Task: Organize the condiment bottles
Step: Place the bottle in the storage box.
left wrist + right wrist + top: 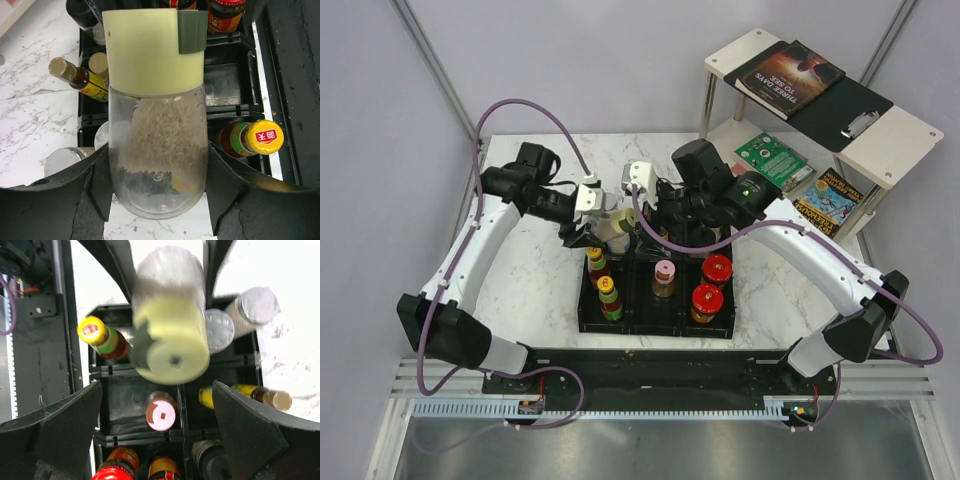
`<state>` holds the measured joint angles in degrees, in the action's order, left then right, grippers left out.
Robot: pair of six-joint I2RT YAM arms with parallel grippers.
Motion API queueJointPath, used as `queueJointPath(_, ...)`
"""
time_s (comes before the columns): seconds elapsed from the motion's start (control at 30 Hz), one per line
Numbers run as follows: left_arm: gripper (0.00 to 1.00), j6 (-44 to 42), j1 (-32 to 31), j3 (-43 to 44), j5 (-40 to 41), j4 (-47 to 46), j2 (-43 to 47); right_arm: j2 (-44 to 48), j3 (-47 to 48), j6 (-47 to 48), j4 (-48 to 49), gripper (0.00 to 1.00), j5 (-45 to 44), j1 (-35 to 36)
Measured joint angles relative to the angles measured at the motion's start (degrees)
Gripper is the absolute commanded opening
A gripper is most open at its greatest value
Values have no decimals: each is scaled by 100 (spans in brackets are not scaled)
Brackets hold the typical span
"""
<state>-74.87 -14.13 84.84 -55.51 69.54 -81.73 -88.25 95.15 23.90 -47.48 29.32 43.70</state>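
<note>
The L gripper (157, 150) is clamped on a clear rice jar (156, 150) w/ a pale yellow lid, one finger (95, 192) pressed on each side of the glass. The jar is held up in the air by the far left corner of the black tray (650, 322), not set down in any slot. The R gripper (157, 390) is just beside it w/ its fingers (65, 432) spread wide apart and nothing btw them. It looks down on the jar's lid and the tray below. In the tray, 2 yellow-cap bottles (608, 290) stand in the left row, a pink-lid shaker (664, 272) in the middle row and 2 red-cap jars (717, 268) in the right row. A slim bottle (80, 80) stands upright at the tray's edge. 2 silver-lid jars (218, 330) stand close to that corner; in or out of the tray, can't tell. The tray sits on a white marble table (535, 270).
</note>
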Motion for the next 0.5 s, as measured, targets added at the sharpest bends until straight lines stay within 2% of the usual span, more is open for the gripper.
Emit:
queueJointPath(0.27, 2, 470, -562, 0, 315, -188, -138, -52, 302, 37, 17, 98, 92, 236)
queueJointPath(0.5, 2, 649, -800, 0, 374, -240, -138, -240, 315, 79, 24, 97, 101, 258)
